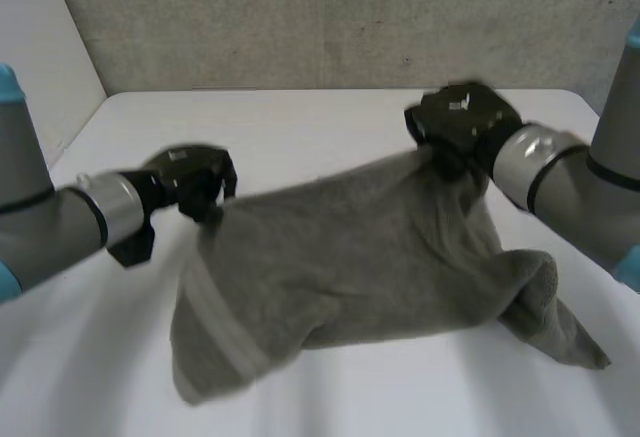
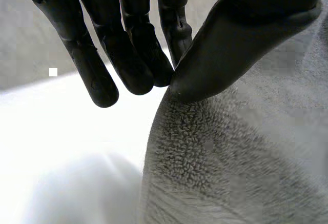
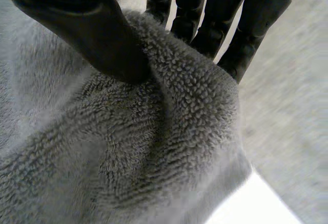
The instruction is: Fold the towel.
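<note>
A grey terry towel hangs stretched between my two hands, and its lower part lies rumpled on the white table. My left hand is at the towel's left upper corner. In its own wrist view, the thumb and fingers close on the very tip of that corner of the towel. My right hand holds the right upper corner higher up. There the thumb presses a fold of the towel against the fingers. A pale stripe runs along the towel's left end.
A grey wall stands behind the table's far edge, and a white panel closes off the left side. The towel's right end trails toward the table's front right. Bare table surface lies in front of the towel.
</note>
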